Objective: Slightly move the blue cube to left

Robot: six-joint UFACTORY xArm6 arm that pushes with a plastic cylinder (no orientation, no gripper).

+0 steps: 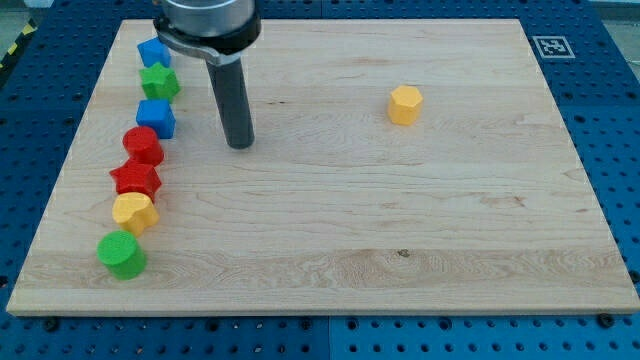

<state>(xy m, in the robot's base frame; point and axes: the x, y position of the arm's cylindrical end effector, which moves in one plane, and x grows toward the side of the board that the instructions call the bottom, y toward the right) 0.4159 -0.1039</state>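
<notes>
The blue cube point(156, 118) sits near the board's left edge, in a column of blocks. My tip point(239, 144) rests on the wood to the right of the blue cube, a clear gap apart and slightly lower in the view. Above the cube in the column are a green star-like block point(159, 81) and another blue block point(153, 52). Below it are a red round-ish block point(143, 145), a red star-like block point(136, 179), a yellow block point(134, 212) and a green cylinder point(122, 255).
A yellow hexagonal block point(405, 104) stands alone right of the board's middle, toward the top. The wooden board point(400, 230) lies on a blue perforated table. A fiducial marker point(549, 46) is at the board's top right corner.
</notes>
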